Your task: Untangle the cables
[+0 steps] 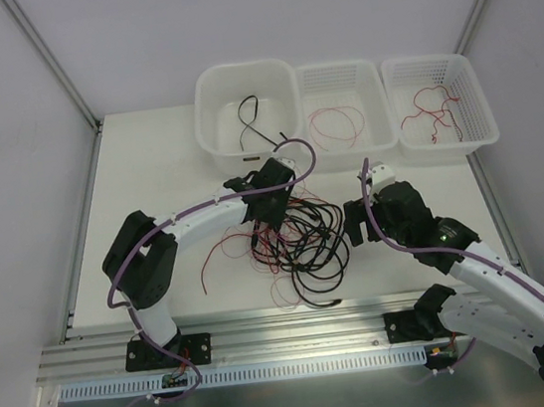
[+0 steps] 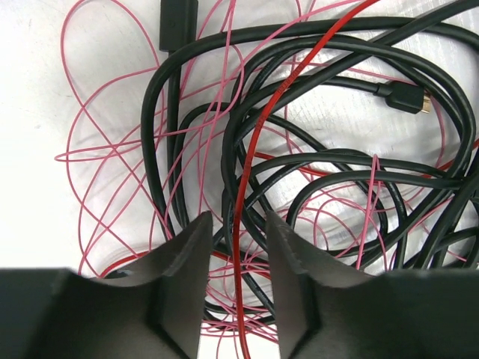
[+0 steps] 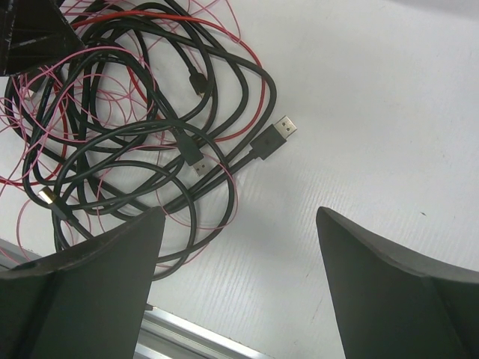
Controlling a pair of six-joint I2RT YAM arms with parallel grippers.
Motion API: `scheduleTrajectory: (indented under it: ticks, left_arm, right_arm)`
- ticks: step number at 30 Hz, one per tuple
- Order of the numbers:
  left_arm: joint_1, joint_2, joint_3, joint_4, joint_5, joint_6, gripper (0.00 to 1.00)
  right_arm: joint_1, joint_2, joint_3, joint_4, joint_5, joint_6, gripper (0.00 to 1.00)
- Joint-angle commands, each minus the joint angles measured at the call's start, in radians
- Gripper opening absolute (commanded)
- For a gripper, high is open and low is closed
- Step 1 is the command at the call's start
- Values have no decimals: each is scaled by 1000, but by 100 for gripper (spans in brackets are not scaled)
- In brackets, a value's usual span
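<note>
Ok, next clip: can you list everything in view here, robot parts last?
black cables: several, black, tangled mid-table
red wires: several thin loops, red, woven among them
tub: one, white, far edge, left; holds a single black cable
middle basket: one, white, perforated; red wire inside
right basket: one, white, perforated; more red wire inside
table: one, white
left fingers: black, apart over the tangle, a red wire between them
right fingers: black, wide apart, right of the tangle
</note>
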State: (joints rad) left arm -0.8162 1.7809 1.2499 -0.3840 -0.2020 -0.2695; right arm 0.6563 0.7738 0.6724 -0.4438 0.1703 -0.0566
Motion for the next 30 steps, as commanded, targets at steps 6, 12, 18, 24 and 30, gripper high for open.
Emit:
scheduleTrajectory:
  ticks: [6, 12, 18, 24, 30]
  left_arm:
    - [9, -9, 39, -18, 67, 13, 26]
    - [5, -34, 43, -16, 78, 9, 0]
    - [3, -201, 77, -16, 79, 38, 0]
    - [2, -429, 138, -16, 170, 49, 0]
    - [2, -546, 212, -16, 288, 35, 0]
  right_arm:
    - [2, 4, -5, 25, -12, 3, 87]
    - [3, -10, -10, 20, -17, 9, 87]
    - [2, -7, -25, 72, -77, 40, 87]
    - [3, -2, -42, 138, -117, 103, 87]
    - [3, -4, -13, 175, -118, 110, 86]
